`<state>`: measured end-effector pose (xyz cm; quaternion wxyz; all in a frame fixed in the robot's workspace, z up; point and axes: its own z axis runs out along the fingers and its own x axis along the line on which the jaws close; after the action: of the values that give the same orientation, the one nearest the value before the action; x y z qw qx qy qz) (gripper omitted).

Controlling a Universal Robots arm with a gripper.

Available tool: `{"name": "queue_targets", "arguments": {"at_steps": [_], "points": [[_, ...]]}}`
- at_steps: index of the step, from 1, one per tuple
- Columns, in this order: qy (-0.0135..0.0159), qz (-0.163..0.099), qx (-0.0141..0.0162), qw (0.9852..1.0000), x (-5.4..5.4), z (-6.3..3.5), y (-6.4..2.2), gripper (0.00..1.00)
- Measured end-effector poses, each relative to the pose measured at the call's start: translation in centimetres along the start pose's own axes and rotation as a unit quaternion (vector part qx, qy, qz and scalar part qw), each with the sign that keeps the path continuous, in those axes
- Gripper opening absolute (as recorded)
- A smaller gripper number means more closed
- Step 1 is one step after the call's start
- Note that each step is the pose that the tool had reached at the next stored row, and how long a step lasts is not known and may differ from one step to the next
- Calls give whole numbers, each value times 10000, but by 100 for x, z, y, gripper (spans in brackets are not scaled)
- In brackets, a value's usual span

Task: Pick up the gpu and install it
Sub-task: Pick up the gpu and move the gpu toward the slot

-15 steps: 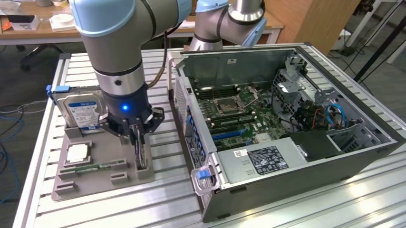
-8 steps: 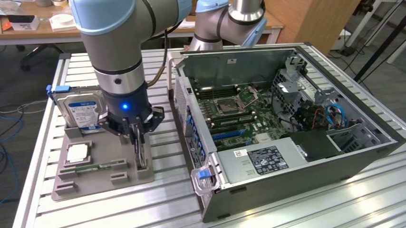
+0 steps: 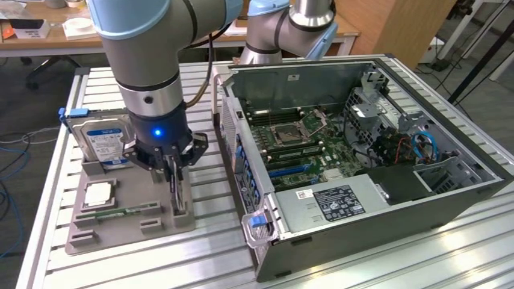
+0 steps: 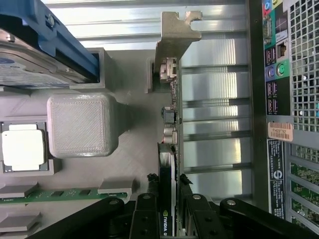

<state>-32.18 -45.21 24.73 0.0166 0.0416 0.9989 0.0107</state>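
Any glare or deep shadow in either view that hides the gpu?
Exterior view: even light, mild sheen on the table, the gpu reads as a dark edge. Wrist view: strong glare on the table slats beside the gpu, whose bracket is plain.

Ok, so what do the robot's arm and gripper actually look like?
The arm is a thick grey metal tube with pale blue joint caps. Its black wrist section carries a small lit blue light, and a black cable runs alongside. The gripper is black, with jointed linkage fingers held by silvery bolts.
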Motion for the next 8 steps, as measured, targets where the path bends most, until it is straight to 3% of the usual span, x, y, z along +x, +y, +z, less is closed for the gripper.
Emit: {"name": "queue_targets", "arguments": {"at_steps": [8], "points": [[0,0,0,10000,-3,-78,2,27]]}}
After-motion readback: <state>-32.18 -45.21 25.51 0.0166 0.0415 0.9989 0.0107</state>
